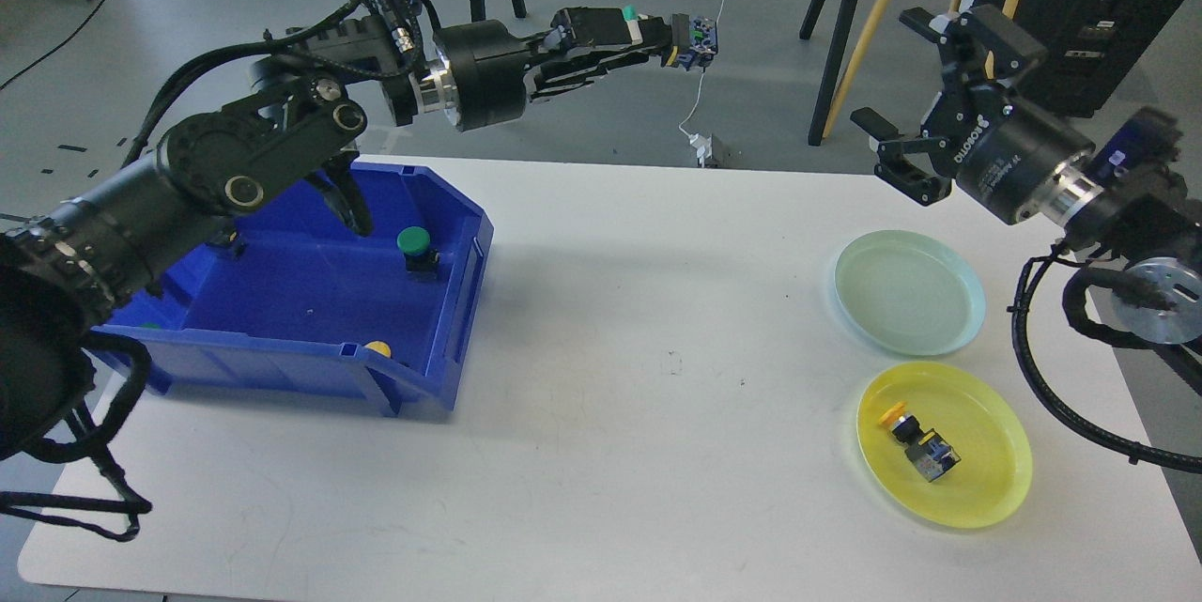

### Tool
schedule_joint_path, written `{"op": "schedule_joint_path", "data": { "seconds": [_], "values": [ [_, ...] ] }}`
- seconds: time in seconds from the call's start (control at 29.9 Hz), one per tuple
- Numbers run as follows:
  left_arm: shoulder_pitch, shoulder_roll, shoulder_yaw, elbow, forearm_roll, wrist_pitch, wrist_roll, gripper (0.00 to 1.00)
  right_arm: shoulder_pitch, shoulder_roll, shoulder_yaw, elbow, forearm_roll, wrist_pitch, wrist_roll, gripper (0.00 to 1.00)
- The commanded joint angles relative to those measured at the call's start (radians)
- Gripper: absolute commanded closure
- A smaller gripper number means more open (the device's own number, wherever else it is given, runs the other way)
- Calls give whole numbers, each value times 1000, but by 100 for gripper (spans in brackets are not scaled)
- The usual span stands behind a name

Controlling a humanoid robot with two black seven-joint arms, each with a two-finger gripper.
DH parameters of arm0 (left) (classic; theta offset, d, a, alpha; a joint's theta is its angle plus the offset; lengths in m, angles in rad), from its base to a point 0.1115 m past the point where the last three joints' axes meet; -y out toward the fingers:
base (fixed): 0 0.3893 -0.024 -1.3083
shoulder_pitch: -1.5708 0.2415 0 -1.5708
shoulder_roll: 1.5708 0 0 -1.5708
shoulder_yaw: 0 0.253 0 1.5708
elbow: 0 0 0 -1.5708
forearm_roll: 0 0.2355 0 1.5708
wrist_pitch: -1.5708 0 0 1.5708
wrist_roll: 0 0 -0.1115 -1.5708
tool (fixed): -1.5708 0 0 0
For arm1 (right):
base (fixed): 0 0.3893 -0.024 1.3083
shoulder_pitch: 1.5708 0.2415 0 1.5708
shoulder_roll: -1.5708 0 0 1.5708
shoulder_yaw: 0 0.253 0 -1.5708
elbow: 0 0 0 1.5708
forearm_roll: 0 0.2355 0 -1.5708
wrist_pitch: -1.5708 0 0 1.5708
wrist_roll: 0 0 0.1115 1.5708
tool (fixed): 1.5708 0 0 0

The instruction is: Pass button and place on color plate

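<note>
My left gripper (657, 34) is shut on a green button (690, 31) and holds it high above the table's far middle, pointing right. My right gripper (901, 85) is open and empty, raised above the table's far right, its fingers turned toward the left gripper. A pale green plate (909, 292) lies empty at the right. A yellow plate (944, 442) in front of it holds a yellow button (916, 438). The blue bin (413, 377) at the left holds a green button (414, 245) and a yellow button (378, 349).
My left arm's thick links (225, 161) hang over the bin's back left. The right arm's cables (1052, 377) loop beside the plates at the table's right edge. Stand legs and a cable lie on the floor beyond the table.
</note>
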Motion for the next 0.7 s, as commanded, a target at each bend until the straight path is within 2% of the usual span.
{"op": "schedule_joint_path", "data": {
  "seconds": [0.0,0.1,0.33,0.57,0.63,0.67],
  "values": [
    [4,-72,-1,40,-7,0,0,97,108,81,-122,-42,-6,0,25,0],
    [36,-115,-8,52,-7,0,0,97,128,152,-136,-116,-12,0,25,0],
    [40,-121,-16,63,-13,0,0,97,140,256,-137,-193,-51,0,25,0],
    [42,-121,-18,65,-14,0,0,97,143,291,-130,-203,-51,-1,27,3],
    [42,-121,-18,71,-16,0,0,97,143,282,-124,-200,-51,-1,27,11],
    [43,-122,-18,77,-18,0,0,97,145,279,-122,-199,-51,-1,27,27]
  ]
}}
